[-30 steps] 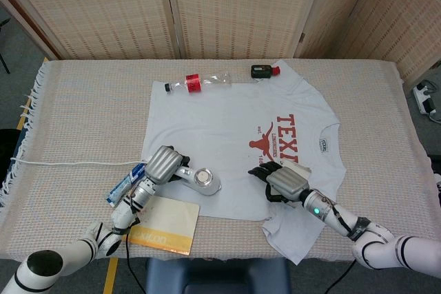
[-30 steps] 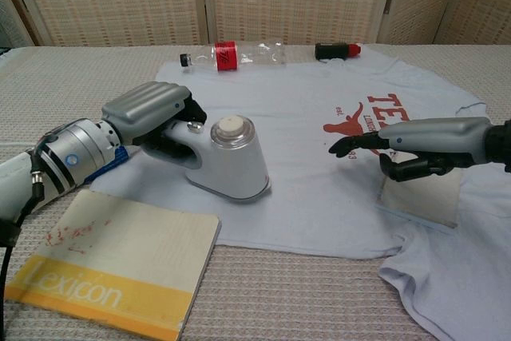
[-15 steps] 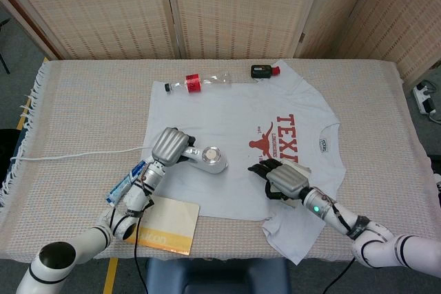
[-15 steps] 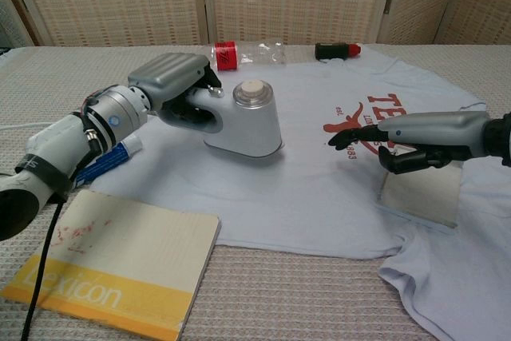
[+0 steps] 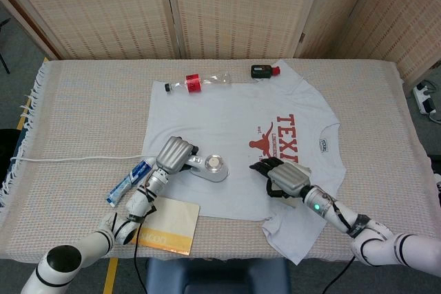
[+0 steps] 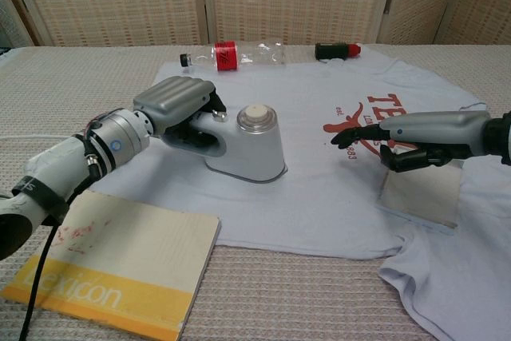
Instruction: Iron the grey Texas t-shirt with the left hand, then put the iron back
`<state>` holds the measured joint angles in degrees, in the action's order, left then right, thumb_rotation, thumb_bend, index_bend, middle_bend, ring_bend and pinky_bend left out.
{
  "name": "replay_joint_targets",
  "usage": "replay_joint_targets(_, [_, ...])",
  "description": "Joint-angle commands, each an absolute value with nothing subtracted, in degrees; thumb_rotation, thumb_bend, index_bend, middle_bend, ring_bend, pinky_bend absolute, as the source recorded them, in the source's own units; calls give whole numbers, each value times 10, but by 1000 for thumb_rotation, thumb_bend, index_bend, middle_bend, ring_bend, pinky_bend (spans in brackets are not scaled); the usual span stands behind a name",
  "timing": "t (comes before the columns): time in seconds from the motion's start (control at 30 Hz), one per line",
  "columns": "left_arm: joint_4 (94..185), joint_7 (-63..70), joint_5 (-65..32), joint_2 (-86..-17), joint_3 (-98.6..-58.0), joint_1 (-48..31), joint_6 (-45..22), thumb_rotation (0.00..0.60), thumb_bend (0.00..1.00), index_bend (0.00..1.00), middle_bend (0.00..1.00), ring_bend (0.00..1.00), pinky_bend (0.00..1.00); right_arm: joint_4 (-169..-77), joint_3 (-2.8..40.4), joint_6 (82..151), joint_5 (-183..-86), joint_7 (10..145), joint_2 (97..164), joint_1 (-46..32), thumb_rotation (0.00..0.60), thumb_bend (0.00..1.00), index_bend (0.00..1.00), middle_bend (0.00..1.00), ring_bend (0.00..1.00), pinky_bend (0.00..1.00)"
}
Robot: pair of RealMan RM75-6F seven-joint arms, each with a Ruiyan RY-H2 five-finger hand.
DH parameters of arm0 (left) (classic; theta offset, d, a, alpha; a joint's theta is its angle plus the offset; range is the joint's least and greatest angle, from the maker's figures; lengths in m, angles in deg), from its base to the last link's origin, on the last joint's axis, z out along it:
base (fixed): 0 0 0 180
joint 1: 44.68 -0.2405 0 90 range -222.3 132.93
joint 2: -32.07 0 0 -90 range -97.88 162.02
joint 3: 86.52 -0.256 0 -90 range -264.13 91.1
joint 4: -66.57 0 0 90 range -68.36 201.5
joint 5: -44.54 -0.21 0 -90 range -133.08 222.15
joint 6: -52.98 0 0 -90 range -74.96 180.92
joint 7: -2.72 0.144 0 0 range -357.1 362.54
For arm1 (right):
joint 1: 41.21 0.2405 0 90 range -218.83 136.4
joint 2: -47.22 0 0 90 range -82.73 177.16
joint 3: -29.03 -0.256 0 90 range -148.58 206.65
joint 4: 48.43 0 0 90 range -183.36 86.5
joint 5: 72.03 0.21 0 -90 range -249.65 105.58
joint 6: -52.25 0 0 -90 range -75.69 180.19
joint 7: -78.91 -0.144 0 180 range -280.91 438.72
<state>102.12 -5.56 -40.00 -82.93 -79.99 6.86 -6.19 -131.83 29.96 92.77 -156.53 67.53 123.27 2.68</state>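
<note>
The table (image 5: 83,101) has a woven beige cloth over it, and the grey t-shirt (image 5: 207,115) lies flat across the middle with the red TEXAS print toward the 3 o'clock side. One sleeve hangs down toward 5 o'clock near the table edge.

Next biggest is the yellow book (image 6: 104,265), sitting off the shirt's corner at about 7 o'clock. Just above it there's a blue and white tube (image 5: 127,182) peeking out beside the left arm.

The iron (image 6: 251,145) sits flat on the shirt, roughly center-left, at about 8 o'clock from the print. The left hand (image 6: 180,105) grips its handle, fingers wrapped round it.

The right hand (image 6: 415,140) is over the shirt at about 4 o'clock, fingers stretched out forward with the tips around the edge of the print; it holds nothing. Can't tell if the fingertips actually touch the fabric. Under it lies a flat pale rectangle (image 6: 419,193) on the shirt.

Up at 12 o'clock, a clear plastic bottle (image 5: 200,82) with a red label lies on its side along the shirt's top edge, and a small black gadget (image 5: 263,71) with a red end sits beside it at about 1 o'clock.
</note>
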Motion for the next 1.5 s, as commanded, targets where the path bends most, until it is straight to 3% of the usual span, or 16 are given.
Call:
replay_joint_targets(0.03, [1079, -44, -418, -796, -821, 48, -81, 600, 294, 957, 1000, 869, 677, -1318, 301, 930, -1567, 672, 1232, 25, 148, 959, 0, 61, 0, 0])
replay_joint_targets(0.27, [1201, 0, -431, -731, -829, 22, -119, 600, 294, 953, 1000, 865, 676, -1327, 305, 952, -1577, 660, 1220, 14, 150, 959, 0, 61, 0, 0])
replay_joint_targets(0.5, [1247, 12, -369, -682, -766, 4, -134, 600, 294, 938, 1000, 852, 676, -1376, 305, 1005, -1604, 644, 1164, -3, 146, 960, 0, 61, 0, 0])
replay_joint_targets(0.63, [1200, 5, -311, -680, -725, -4, -118, 600, 294, 933, 1000, 847, 676, -1414, 302, 1048, -1606, 684, 1127, -24, 147, 930, 0, 61, 0, 0])
replay_joint_targets(0.83, [1082, -14, -249, -703, -695, -10, -70, 600, 293, 922, 1000, 833, 676, -1460, 305, 1093, -1599, 731, 1085, -59, 148, 783, 0, 61, 0, 0])
replay_joint_targets(1.33, [868, -52, -190, -761, -672, -15, 43, 600, 293, 892, 989, 808, 675, -1495, 302, 1132, -1589, 757, 1049, -101, 149, 387, 0, 61, 0, 0])
replay_joint_targets(1.43, [847, -56, -191, -765, -674, -22, 53, 600, 288, 843, 930, 757, 667, -1495, 301, 1134, -1589, 757, 1050, -107, 151, 297, 0, 61, 0, 0])
replay_joint_targets(1.5, [842, -53, -190, -764, -675, -25, 69, 600, 258, 693, 788, 625, 623, -1495, 301, 1134, -1589, 757, 1052, -109, 146, 255, 0, 61, 0, 0])
